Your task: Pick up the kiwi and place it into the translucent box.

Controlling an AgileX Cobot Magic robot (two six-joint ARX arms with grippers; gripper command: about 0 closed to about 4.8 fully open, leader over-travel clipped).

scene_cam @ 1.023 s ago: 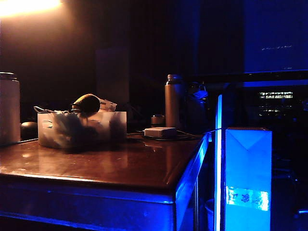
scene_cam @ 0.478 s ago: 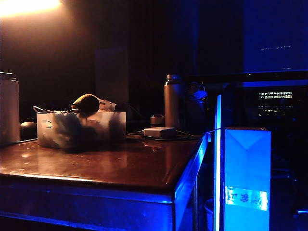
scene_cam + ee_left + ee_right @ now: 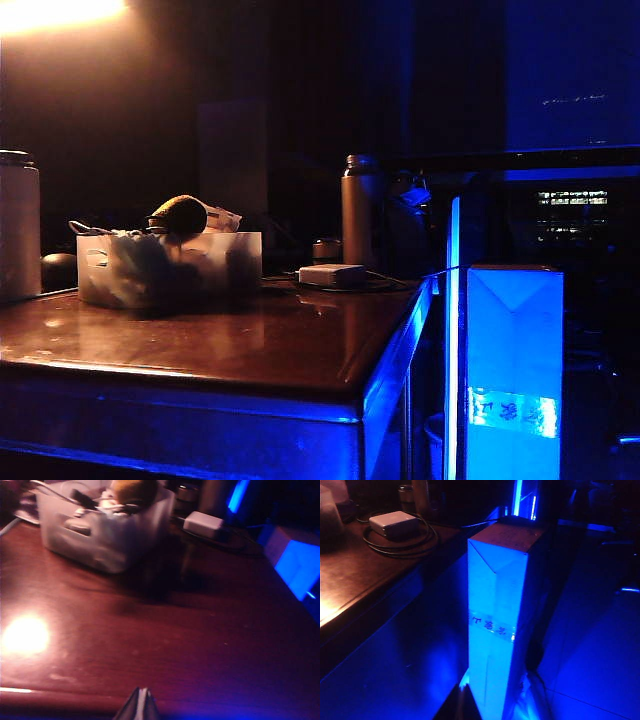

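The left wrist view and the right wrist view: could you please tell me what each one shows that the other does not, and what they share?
Only the left wrist view shows the translucent box with the kiwi sitting on top of its contents, and the shut left gripper low over the near table edge. Only the right wrist view shows the floor and most of the tall blue-lit carton beside the table, with the right gripper a dim tip beside its lower part. Both show the white block, its cable and the wooden table.
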